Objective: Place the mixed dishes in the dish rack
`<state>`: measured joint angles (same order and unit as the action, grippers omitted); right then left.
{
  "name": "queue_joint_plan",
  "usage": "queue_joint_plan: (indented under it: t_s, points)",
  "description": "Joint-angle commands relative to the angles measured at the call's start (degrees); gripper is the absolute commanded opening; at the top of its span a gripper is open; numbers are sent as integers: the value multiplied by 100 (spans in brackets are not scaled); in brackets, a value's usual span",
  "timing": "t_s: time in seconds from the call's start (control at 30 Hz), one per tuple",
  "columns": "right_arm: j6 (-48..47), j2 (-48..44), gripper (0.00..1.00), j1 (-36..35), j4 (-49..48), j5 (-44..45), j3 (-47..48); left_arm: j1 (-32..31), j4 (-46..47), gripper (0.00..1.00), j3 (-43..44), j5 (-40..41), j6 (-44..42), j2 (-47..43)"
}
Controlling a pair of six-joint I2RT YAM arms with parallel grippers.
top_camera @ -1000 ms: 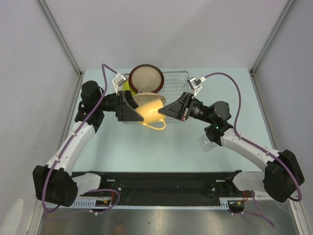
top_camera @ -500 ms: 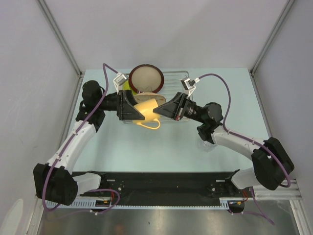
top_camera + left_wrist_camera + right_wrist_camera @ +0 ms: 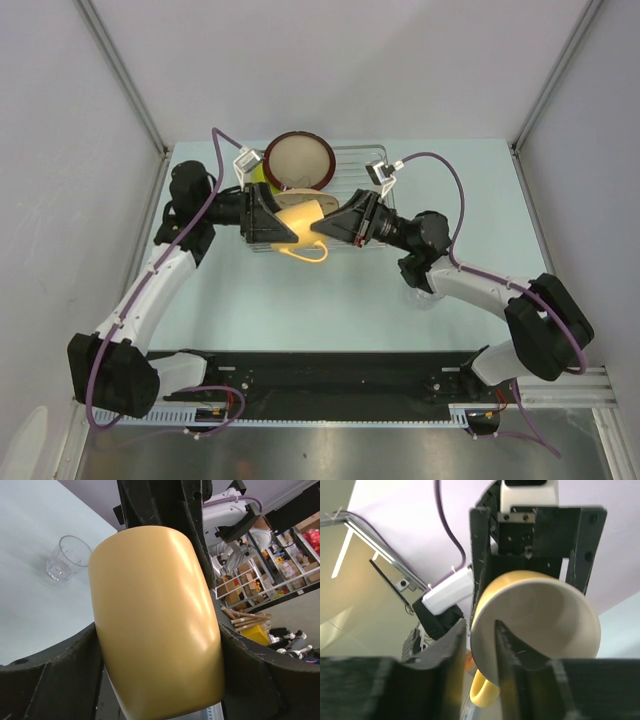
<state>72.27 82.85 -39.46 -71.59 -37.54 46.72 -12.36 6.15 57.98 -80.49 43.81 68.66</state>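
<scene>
My left gripper (image 3: 283, 228) is shut on the pale yellow mug (image 3: 300, 222), holding its body sideways in the air at the near edge of the dish rack (image 3: 365, 165). In the left wrist view the mug (image 3: 155, 620) fills the space between the fingers. My right gripper (image 3: 330, 226) is at the mug's mouth. In the right wrist view one finger (image 3: 507, 650) is inside the mug (image 3: 540, 615) and the other is outside, straddling the rim. The dark-red-rimmed plate (image 3: 298, 160) stands in the rack, with the lime-green bowl (image 3: 257, 176) behind it. The clear glass (image 3: 425, 296) stands on the table.
The glass also shows in the left wrist view (image 3: 65, 557), upright on the pale table. The right forearm passes just above it. The white bowl and the leafy plate are not clearly visible. Grey walls close in the table on three sides.
My right gripper has moved left to the mug's mouth and its fingers now straddle the rim. My left gripper has closed on the mug.
</scene>
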Motion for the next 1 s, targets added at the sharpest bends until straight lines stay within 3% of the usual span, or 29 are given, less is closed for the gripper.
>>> queue_joint_plan:
  t_s: [0.0,0.07,0.1,0.33,0.53,0.6,0.7,0.97]
  points:
    - [-89,-154,49,149,241,-376,65,-74,-1341,0,732,209,-1137,-55]
    - [-309,-321,71,368,943,-560,65,-65,-1738,0,995,506,-1627,-107]
    - [-597,-531,99,456,1215,-631,65,-65,-2497,0,1144,656,-1935,-90]
    - [-2108,-2093,100,1712,4367,-957,65,-108,-4849,0,2787,2211,-3878,409]
    - [-3394,-3545,100,2127,6690,1034,65,-985,-6397,0,4983,4303,-5259,1935]
    - [-3570,-3714,100,2066,6956,1397,65,-1119,-6861,0,6156,4497,-5453,2535]
    - [-4175,-3873,100,1610,7385,2187,74,-1234,-6909,0,7119,4647,-5453,3389]
    - [-5494,-2793,100,28,7599,4024,83,-1278,-6409,0,7746,4761,-5488,4137]
